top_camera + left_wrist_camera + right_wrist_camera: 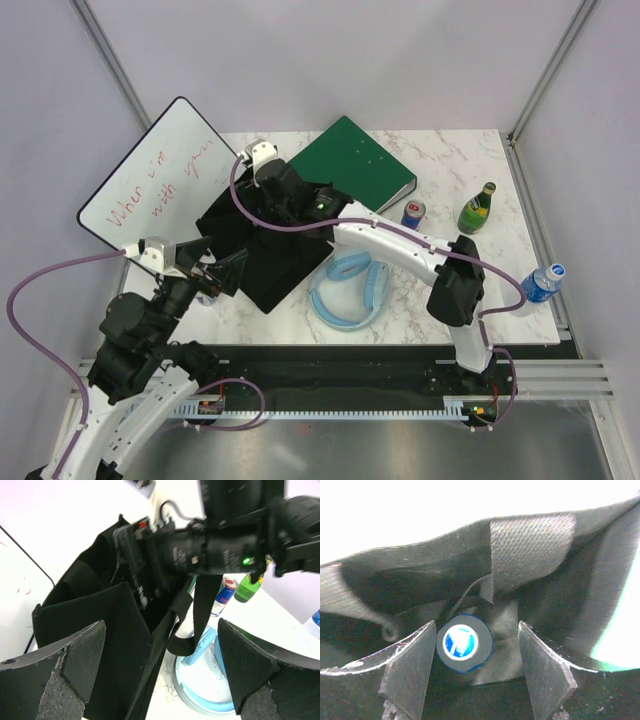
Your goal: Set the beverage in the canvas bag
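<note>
The canvas bag [268, 255] is floppy black fabric, standing open at mid-table; it also shows in the left wrist view [95, 625]. My right gripper [300, 196] reaches down into its mouth. In the right wrist view, the right gripper [476, 630] is open inside the bag. The beverage [464, 642], a can with a round blue-and-white end, lies on the bag's floor beside the left finger. My left gripper [226, 272] is open at the bag's near-left corner. In its own view the left gripper [162, 665] is empty, with the bag's strap [202, 610] hanging ahead.
A green binder [355, 163] lies behind the bag and a whiteboard [160, 185] to its left. Blue headphones [348, 290] lie right of the bag. Further right are a Red Bull can [413, 212], a green bottle [476, 208] and a water bottle [543, 282].
</note>
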You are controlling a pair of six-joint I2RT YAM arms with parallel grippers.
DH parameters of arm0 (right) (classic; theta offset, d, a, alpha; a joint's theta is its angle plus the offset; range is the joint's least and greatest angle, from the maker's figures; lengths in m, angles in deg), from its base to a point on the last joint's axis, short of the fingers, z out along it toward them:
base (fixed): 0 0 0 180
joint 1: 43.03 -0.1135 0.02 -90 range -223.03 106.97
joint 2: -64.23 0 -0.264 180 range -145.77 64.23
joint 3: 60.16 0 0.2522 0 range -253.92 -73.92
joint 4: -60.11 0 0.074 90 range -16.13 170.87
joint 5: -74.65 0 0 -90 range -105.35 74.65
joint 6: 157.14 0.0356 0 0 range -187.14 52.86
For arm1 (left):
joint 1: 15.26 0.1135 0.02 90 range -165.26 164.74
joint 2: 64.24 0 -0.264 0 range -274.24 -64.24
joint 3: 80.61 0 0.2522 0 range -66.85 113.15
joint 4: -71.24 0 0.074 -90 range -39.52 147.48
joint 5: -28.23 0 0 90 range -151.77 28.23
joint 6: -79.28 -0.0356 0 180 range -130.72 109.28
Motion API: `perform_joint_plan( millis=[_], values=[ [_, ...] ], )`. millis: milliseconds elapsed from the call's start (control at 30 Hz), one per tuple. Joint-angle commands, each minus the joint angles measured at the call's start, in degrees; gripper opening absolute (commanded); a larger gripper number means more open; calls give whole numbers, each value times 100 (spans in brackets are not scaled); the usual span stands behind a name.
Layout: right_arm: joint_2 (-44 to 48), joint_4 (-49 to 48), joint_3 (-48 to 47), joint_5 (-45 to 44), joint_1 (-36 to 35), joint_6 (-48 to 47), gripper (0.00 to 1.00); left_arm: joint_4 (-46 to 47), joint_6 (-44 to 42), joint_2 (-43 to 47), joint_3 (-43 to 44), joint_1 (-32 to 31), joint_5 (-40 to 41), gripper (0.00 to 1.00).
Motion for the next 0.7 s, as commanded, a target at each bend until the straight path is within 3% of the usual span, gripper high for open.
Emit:
perform_joint_plan(
  millis=[0, 467, 600, 667],
  values=[
    [642, -65, -172, 365, 14, 116, 75, 263, -73, -28, -24, 43, -87, 100],
    [2092, 32, -6, 1228, 23, 714, 76, 236, -82, -124, 3, 43, -149, 100],
    [2741, 84, 362, 888, 67, 776, 75, 228, -91, -151, 3, 43, -149, 100],
    [3005, 250, 721, 293, 120, 767, 76, 228, -91, -124, -6, 43, -140, 100]
  ],
)
